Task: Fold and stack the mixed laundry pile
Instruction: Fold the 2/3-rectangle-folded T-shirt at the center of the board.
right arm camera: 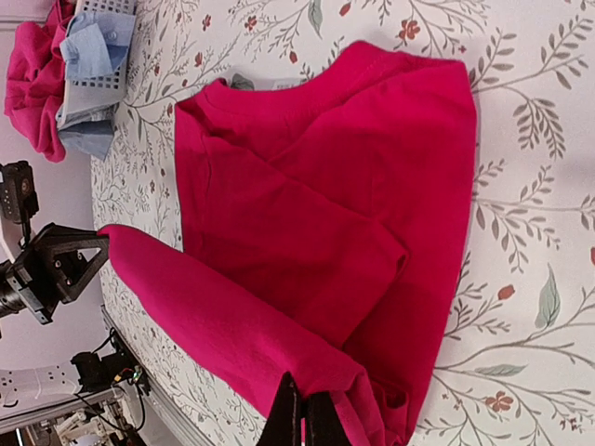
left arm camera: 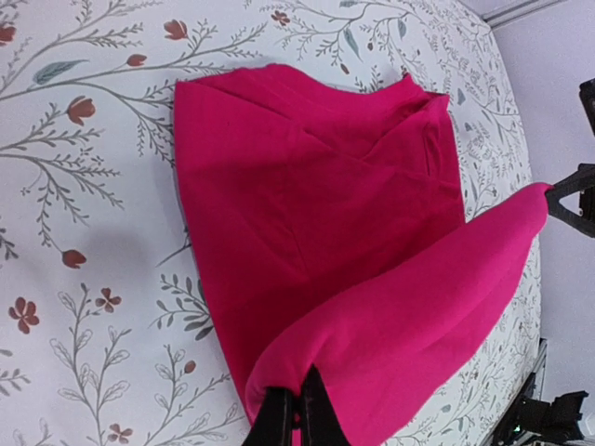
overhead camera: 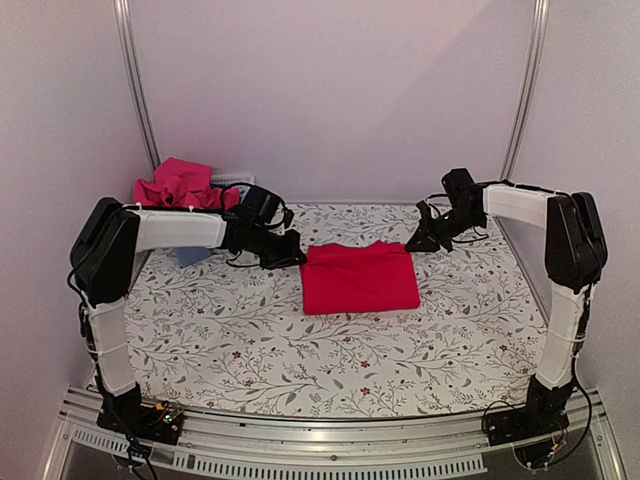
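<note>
Red garment at mid-table, pinched at both ends of a raised edge.
Garment lies folded, roughly rectangular, on the floral table. Left gripper: jaws closed tight on the cloth at the left end of the raised edge. Right gripper: jaws closed tight on the cloth at the right end of the raised edge. One band of the cloth is raised off the folded layers and spans from gripper to gripper. The laundry pile, red with a light blue piece, sits at the far left, well apart from the garment.

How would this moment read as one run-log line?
step: red garment mid-fold | left pincer: shut on its raised edge | right pincer: shut on same edge | laundry pile: back left, crumpled
</note>
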{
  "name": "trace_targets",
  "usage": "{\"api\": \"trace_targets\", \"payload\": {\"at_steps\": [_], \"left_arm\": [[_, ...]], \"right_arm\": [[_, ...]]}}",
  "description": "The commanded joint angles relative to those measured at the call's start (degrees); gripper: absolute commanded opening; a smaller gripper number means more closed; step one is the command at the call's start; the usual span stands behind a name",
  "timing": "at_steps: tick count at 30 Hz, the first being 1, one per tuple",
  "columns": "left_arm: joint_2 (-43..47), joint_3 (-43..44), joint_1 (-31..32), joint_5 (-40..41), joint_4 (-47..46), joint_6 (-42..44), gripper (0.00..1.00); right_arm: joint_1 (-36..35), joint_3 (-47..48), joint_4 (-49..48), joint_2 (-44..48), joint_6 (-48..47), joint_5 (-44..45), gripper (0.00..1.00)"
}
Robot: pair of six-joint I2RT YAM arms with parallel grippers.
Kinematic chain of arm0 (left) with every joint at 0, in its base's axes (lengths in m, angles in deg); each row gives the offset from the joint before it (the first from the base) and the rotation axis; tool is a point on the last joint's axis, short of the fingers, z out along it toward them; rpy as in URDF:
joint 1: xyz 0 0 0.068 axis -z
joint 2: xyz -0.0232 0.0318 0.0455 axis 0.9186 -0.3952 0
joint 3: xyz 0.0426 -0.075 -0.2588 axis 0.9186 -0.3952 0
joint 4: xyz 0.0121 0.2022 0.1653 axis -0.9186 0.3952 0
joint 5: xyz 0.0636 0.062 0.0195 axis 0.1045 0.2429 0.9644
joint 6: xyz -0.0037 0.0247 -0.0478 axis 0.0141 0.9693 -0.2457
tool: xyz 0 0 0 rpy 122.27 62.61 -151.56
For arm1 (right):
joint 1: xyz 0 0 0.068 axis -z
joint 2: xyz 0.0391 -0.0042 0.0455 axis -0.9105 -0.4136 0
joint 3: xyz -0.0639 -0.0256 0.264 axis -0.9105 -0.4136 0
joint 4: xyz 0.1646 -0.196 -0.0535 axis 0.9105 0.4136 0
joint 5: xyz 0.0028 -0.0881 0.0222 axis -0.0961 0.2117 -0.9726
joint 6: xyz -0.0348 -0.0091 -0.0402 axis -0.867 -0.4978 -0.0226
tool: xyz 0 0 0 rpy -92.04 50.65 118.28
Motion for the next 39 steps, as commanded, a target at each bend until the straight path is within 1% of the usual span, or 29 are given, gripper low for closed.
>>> {"api": "trace_targets", "payload": {"at_steps": [1, 8, 15, 20, 25, 30, 39], "left_arm": [[-3.96, 5.58, -2.77, 0.43, -1.76, 2.25, 0.00], [-11.41, 15.05, -5.69, -2.17, -1.42, 3.05, 0.00], [-17.38, 20.07, -7.36, -2.77, -2.26, 2.76, 0.00], [-21.25, 24.42, -8.22, -2.38, -2.46, 3.03, 0.00], [-24.70, 29.11, -8.82, -2.17, -2.10, 2.68, 0.00], [-25.93, 29.77, -9.41, -1.54, -2.44, 1.47, 0.00], [-23.91, 26.40, -9.99, -0.24, -6.82, 0.44, 0.00]], "right_arm": [[1.30, 6.49, -1.13, -5.54, -1.02, 1.95, 0.00], [3.55, 13.89, -1.41, -11.43, -0.46, 0.95, 0.00], [4.40, 20.71, -2.23, -18.05, 0.01, -1.59, 0.00], [4.49, 21.49, -5.88, -21.45, 1.25, -2.20, 0.00], [4.58, 23.52, -7.25, -24.33, 2.04, -1.82, 0.00], [4.59, 25.81, -8.48, -25.84, 2.60, -2.19, 0.00], [4.59, 28.36, -12.53, -26.21, 5.55, -5.04, 0.00]]}}
